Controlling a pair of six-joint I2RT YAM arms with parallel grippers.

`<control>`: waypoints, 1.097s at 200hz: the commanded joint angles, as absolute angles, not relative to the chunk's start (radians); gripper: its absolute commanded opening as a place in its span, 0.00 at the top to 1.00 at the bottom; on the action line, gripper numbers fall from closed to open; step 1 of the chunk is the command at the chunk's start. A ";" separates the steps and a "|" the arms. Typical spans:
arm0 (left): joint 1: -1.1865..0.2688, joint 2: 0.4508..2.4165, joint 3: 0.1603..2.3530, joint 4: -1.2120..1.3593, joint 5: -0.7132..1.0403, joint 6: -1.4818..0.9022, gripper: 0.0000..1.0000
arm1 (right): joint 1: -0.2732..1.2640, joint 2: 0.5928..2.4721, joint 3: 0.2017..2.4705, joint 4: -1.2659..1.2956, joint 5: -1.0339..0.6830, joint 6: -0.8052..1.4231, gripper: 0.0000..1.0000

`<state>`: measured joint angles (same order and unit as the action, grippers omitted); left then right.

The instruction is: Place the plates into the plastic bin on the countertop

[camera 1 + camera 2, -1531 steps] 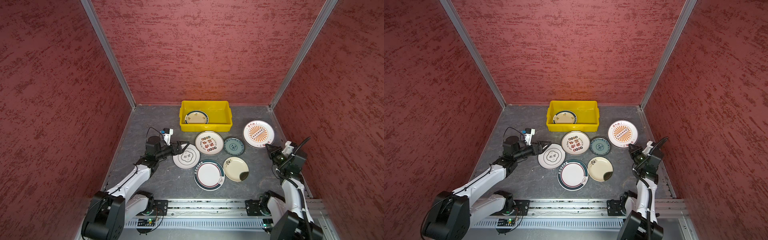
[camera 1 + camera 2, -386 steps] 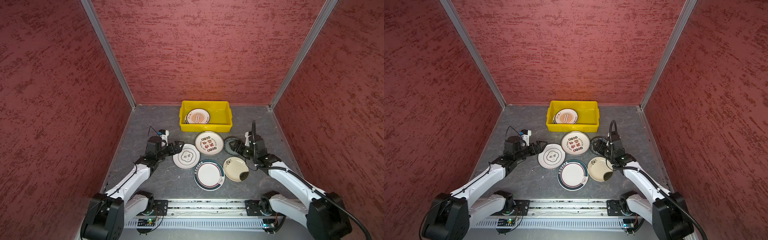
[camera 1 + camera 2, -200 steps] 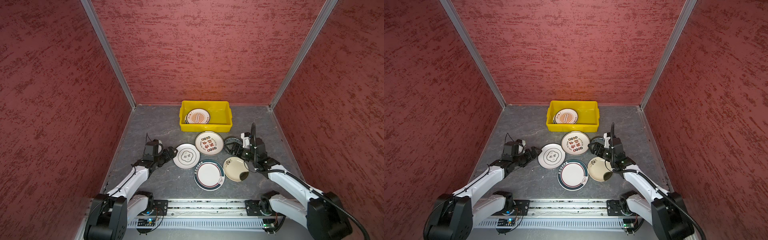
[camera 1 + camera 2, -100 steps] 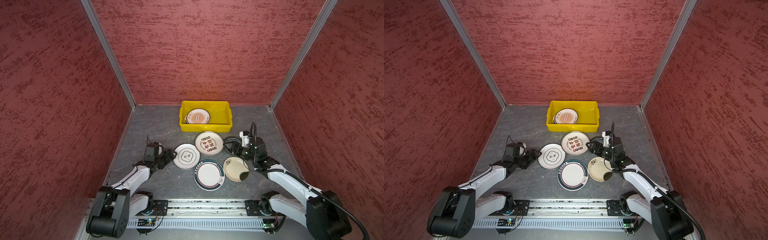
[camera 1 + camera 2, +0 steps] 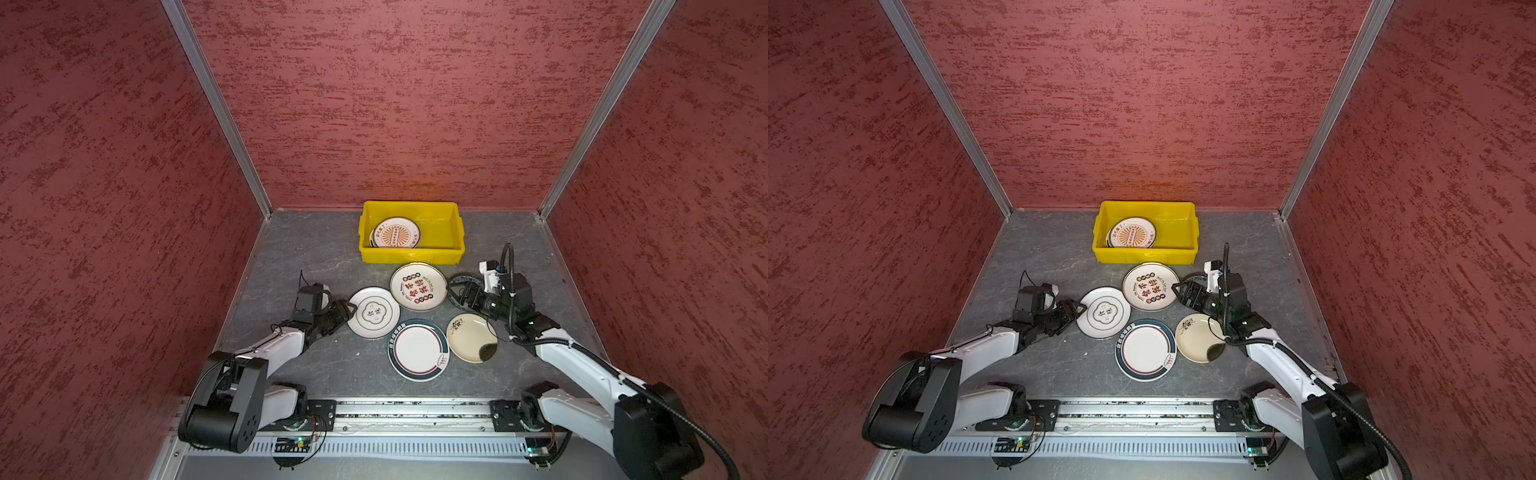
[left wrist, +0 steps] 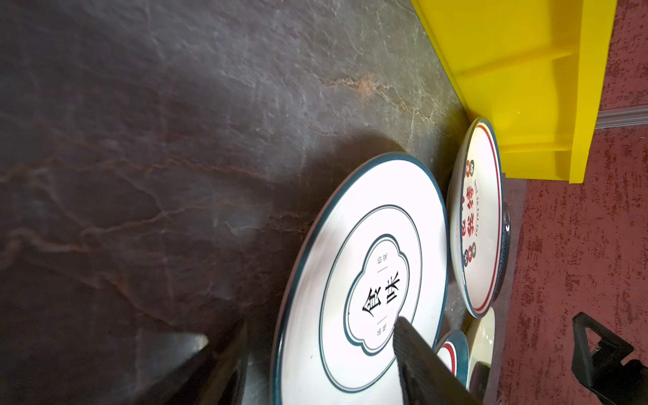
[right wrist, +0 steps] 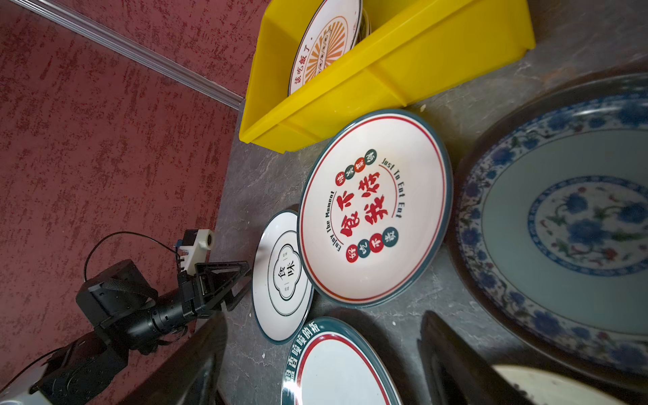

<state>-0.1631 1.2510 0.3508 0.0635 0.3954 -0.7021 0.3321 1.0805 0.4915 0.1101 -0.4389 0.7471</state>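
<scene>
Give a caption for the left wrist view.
Left gripper straddling the edge of a teal-rimmed white plate on the countertop.

Blue-patterned plate [image 5: 460, 277] is mostly hidden behind the right gripper [image 5: 463, 296] in both top views, with only a dark arc of rim showing, and the right wrist view cuts it off at the picture's edge. In the plastic bin [image 5: 411, 254] a lower plate [image 5: 371, 242] shows just a sliver of rim under the sunburst plate [image 5: 396, 237]; its pattern cannot be told. The left wrist view cuts the left gripper [image 6: 321, 324] down to two finger ends, one blurred, so contact with the white plate [image 6: 315, 280] is unclear.
</scene>
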 commanded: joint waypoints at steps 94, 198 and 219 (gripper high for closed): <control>-0.181 1.332 0.377 0.070 0.341 -0.656 0.56 | 0.330 1.061 0.526 0.118 -0.400 0.753 0.13; -0.174 1.322 0.413 0.042 0.342 -0.621 0.74 | 0.331 1.019 0.494 0.118 -0.399 0.767 0.13; -0.169 1.303 0.408 0.035 0.338 -0.618 0.78 | 0.331 1.011 0.479 0.121 -0.398 0.767 0.12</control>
<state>-0.1738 1.3220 0.3878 0.0486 0.3454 -0.6392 0.3321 1.0302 0.5022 0.1081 -0.4210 0.7582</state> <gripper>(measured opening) 0.245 0.875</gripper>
